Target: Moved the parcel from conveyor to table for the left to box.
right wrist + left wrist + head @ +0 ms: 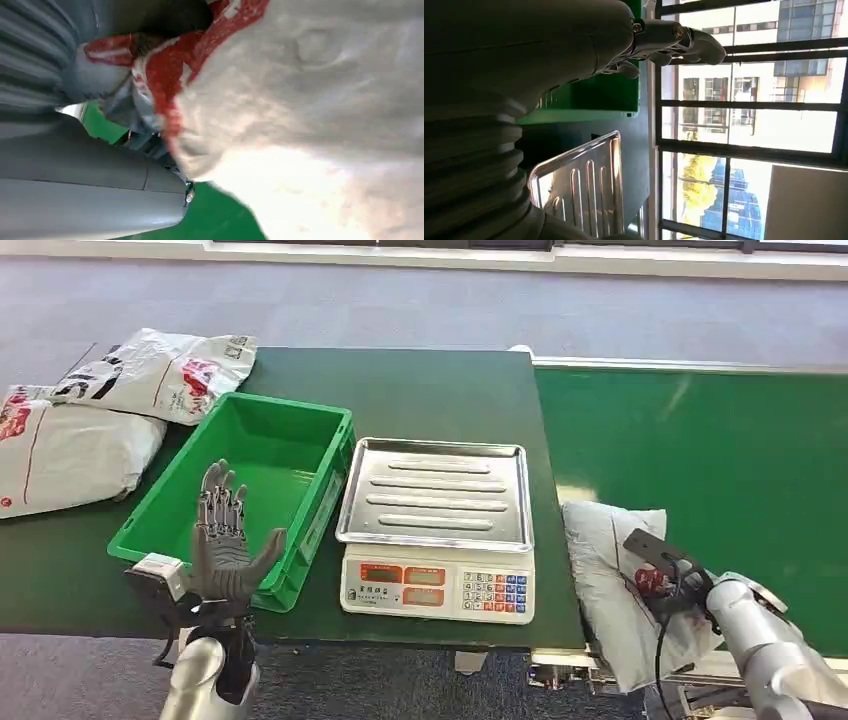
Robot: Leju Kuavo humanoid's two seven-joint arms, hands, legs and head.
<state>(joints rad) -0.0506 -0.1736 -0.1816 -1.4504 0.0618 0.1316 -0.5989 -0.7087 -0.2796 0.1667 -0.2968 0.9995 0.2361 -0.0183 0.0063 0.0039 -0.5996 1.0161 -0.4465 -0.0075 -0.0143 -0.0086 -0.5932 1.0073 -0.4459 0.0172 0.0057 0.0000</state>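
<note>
The parcel (610, 580), lying at the near edge of the conveyor (720, 460), is gripped by the right hand (668, 580) and should be lifted clear before being carried to the table (440, 390), while the left hand (222, 540) is held empty with fingers spread.

right hand (100, 85) | pressed against white-and-red parcel (310, 95) | green conveyor (220, 220)
</note>
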